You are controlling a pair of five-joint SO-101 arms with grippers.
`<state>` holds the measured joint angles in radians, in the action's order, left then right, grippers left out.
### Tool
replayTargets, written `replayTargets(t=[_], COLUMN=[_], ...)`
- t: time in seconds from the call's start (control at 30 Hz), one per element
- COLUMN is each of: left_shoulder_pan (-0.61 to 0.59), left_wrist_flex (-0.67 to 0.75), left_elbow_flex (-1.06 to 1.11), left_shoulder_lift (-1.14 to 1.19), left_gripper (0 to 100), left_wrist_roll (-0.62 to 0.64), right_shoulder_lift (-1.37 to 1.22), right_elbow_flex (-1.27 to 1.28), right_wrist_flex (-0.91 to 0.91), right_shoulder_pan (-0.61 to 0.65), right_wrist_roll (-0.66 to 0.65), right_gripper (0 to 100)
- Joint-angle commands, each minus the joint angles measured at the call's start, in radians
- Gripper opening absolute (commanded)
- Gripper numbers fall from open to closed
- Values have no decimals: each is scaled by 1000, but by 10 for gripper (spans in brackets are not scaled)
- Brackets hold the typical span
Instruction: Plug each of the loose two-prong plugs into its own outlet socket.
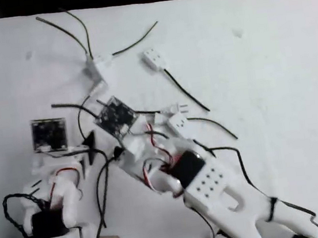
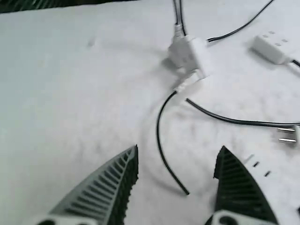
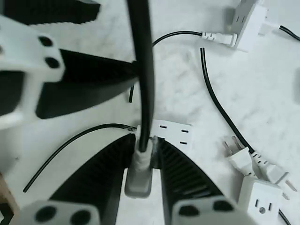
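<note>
My right gripper (image 3: 144, 143) is shut on a grey-white plug (image 3: 138, 171), whose black cord (image 3: 142, 70) runs out past the fingertips. A white outlet socket (image 3: 171, 133) lies flat on the table just beyond those tips. A loose two-prong plug (image 3: 241, 161) lies beside another outlet (image 3: 258, 197). The left gripper (image 2: 180, 183) hovers open over a loose black cord end (image 2: 183, 187), holding nothing. Farther off, an outlet (image 2: 190, 54) carries a plugged-in cord. In the high view the left gripper (image 1: 90, 146) sits close to the right arm's wrist (image 1: 114, 116).
A separate white outlet (image 1: 154, 58) with a black cord lies at the back. Bare plug prongs (image 2: 286, 134) show in the left wrist view. Black cords cross the white table (image 1: 268, 59) around both grippers. Free room lies to the right and far left.
</note>
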<state>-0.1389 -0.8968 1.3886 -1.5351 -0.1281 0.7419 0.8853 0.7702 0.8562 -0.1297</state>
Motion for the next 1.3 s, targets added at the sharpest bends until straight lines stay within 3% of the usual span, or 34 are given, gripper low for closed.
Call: replayTargets(t=[0.0, 0.23, 0.4, 0.6, 0.83, 1.1, 1.27], left_shoulder_pan=[127, 265, 348, 344, 87, -197, -268], left_wrist_flex=[18, 8, -78, -130, -64, -51, 9], left_elbow_flex=[-71, -91, -110, -152, -150, -129, -15], left_shoulder_lift=[-13, -13, -15, -15, -15, -15, -15], left_gripper=[264, 264, 264, 264, 264, 264, 264], left_wrist_roll=[12, 14, 8, 5, 12, 11, 8], right_shoulder_lift=[101, 119, 119, 119, 105, -170, -317], right_elbow_flex=[18, 61, 63, 64, 66, 57, 9], right_wrist_flex=[2, -2, -4, -4, -48, -291, -387], right_shoulder_pan=[22, 22, 22, 18, -36, -61, -116], right_wrist_roll=[-12, -14, -15, -17, -17, -18, -18], right_gripper=[18, 18, 18, 18, 18, 18, 18])
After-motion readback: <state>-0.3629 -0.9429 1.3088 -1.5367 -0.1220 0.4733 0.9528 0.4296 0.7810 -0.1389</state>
